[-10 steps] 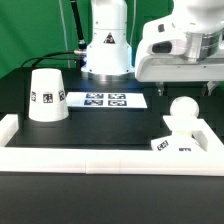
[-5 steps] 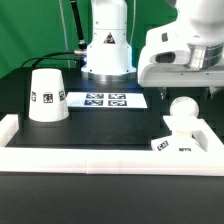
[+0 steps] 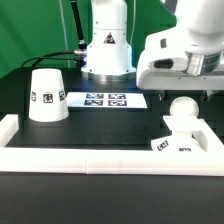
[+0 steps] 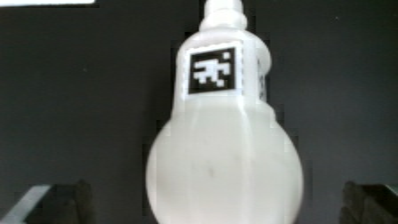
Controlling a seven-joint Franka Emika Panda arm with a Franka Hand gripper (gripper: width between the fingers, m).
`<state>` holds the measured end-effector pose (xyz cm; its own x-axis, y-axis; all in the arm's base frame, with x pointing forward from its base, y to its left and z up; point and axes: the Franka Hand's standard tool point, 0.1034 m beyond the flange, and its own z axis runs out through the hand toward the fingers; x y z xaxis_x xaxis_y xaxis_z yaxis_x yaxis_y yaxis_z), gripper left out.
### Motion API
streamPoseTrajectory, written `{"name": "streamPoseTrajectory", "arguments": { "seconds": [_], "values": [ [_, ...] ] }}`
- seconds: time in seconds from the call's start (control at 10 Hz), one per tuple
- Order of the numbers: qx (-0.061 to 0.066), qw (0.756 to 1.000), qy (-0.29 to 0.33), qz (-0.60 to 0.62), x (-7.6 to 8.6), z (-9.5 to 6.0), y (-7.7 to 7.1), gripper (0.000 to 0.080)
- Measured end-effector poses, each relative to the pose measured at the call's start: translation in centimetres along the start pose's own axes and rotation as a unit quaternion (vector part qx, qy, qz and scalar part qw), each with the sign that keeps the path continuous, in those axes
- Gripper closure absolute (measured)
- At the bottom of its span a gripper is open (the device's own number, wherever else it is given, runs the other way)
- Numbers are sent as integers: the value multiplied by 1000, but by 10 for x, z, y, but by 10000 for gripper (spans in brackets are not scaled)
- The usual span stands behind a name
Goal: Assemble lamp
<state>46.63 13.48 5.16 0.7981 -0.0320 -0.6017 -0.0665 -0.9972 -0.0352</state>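
Exterior view, shade [image 3: 45, 95]: upright on the table, at 9 o'clock from the marker board [image 3: 105, 99], well apart from the arm
Exterior view, bulb [image 3: 182, 108]: on its side, ball end toward the camera, long axis looks level, at 4 o'clock from the board, by the base [image 3: 185, 146]; not seated
Exterior view, gripper [image 3: 188, 92]: at 12 o'clock over the ball, close above it
Wrist view, bulb [image 4: 222, 150]: ball end nearest the camera, tagged stem running away
Wrist view, fingertips [image 4: 45, 203]: one dark tip either side of the ball, jaws wide, holding nothing
Coming move: I'd judge a straight drop, with the jaws closing across the long axis
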Motion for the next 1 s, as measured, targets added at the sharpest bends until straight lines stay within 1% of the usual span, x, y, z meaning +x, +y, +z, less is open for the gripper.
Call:
{"name": "streamPoseTrajectory", "arguments": {
  "seconds": [0.1, 0.3, 0.5, 0.9, 1.0],
  "values": [
    [-1, 1000, -21, 2, 1, 1, 1, 101],
    [0, 1000, -16, 2, 7, 3, 0, 101],
    [-2, 1000, -17, 6, 7, 7, -2, 101],
    [-4, 1000, -22, 10, 8, 24, -1, 101],
    [-7, 1000, -26, 12, 5, 29, -2, 101]
  ]
}}
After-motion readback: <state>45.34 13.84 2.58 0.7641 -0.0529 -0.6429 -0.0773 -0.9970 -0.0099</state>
